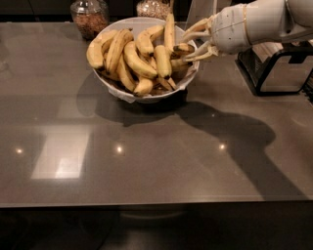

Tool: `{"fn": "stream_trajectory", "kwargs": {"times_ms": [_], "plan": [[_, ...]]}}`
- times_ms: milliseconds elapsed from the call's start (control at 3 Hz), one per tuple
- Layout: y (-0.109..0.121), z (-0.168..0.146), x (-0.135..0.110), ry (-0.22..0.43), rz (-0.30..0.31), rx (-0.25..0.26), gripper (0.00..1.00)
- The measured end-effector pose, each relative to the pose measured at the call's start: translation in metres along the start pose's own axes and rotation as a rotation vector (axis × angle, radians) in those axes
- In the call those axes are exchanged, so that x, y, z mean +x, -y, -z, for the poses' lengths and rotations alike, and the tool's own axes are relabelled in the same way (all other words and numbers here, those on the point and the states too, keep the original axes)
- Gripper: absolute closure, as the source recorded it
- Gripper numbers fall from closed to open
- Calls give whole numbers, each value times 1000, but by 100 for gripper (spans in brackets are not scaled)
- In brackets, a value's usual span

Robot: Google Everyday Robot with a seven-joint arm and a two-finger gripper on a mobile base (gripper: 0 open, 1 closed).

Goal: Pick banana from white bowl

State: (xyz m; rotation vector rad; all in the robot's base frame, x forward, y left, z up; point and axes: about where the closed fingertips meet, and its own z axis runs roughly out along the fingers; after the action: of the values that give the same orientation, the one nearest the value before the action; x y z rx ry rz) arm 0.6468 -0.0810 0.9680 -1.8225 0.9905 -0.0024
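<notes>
The white bowl (128, 93) stands at the back middle of the dark table, piled with several yellow bananas. My gripper (193, 41) reaches in over the bowl's right rim from the right. Its pale fingers (196, 27) are closed, one above and one below. The brown-blotched, dark-tipped end of a banana (182, 49) lies between them at the right of the pile. A long slim banana (169, 30) stands upright just left of the gripper. I cannot tell whether the fingers touch the blotched banana.
Two glass jars (89, 17) stand behind the bowl, the second (154, 8) further right. A black wire-frame stand (274, 68) sits at the right edge under my arm. The arm casts a broad shadow on the table right of centre.
</notes>
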Motion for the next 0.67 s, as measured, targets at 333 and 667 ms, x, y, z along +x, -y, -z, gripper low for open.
{"fn": "stream_trajectory", "kwargs": {"times_ms": [333, 667], "plan": [[20, 16, 0, -40, 38, 31, 100], [36, 36, -3, -100, 78, 27, 100]]}}
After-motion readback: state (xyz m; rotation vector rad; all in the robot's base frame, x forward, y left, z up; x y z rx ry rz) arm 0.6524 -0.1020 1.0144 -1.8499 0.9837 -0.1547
